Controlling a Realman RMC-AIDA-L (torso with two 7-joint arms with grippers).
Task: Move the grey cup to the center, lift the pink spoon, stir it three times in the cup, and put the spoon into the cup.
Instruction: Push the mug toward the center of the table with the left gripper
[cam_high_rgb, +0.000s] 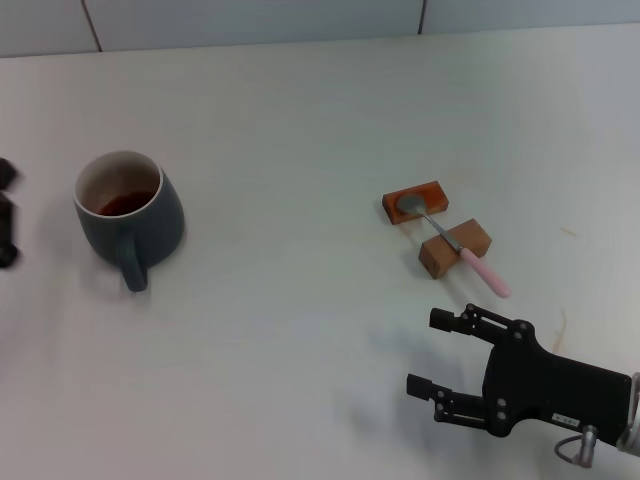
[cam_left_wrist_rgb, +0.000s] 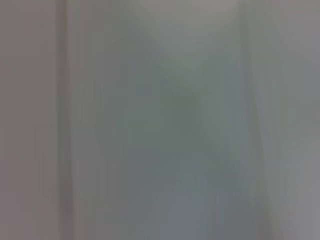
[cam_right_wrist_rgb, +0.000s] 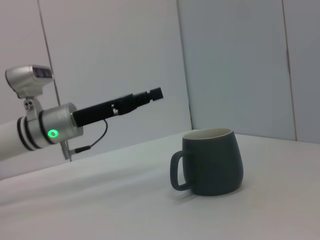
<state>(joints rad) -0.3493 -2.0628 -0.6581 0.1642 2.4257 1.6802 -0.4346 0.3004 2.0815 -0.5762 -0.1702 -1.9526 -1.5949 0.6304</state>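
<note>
In the head view, your cup stands at middle left on the table, handle toward the bottom. The spoon lies right of centre across two wooden blocks. Your right gripper sits at lower right, fingers spread wide and holding nothing. The left gripper shows only at the left edge; whether it is spread or pressed together cannot be told. The left wrist view shows only blur. In the right wrist view, you see the cup at centre right and the left gripper at upper left, above the table.

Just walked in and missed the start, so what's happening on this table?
Nothing is held yet. The grey cup, with dark liquid inside, stands at the table's left, near the left gripper at the edge of view. The pink spoon rests across two wooden blocks on the right. The right gripper hovers open, nearer the robot than the spoon.
</note>
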